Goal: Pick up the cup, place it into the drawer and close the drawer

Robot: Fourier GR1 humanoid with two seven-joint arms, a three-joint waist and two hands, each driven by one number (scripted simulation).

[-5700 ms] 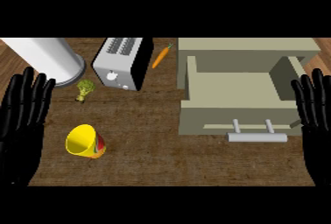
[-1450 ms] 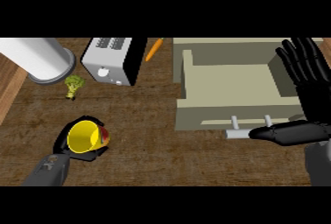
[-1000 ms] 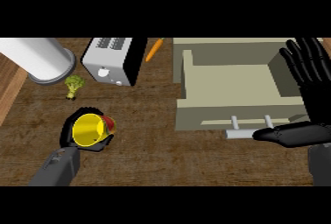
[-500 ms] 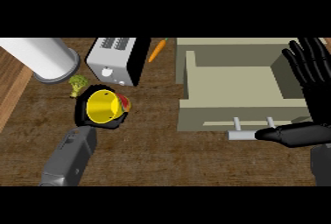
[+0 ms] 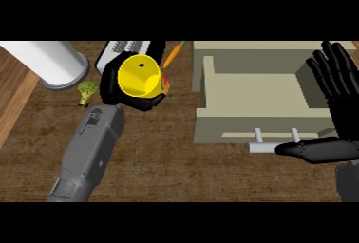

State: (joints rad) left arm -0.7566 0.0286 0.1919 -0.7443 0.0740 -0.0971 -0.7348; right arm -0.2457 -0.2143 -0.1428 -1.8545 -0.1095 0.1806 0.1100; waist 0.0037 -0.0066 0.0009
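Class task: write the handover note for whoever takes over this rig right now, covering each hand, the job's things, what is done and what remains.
Left hand: curled round the yellow cup, held above the counter in front of the toaster.
Right hand: open, fingers straight, beside the drawer's right wall, thumb near the handle.
Drawer: open, nothing seen inside.
Done: cup picked up.
Left: carry the cup right to the drawer, set it in, release, push the drawer shut.
Nearby: broccoli, carrot.

Wooden counter (image 5: pixel 175 166) with toaster (image 5: pixel 123 49), broccoli (image 5: pixel 86 90)
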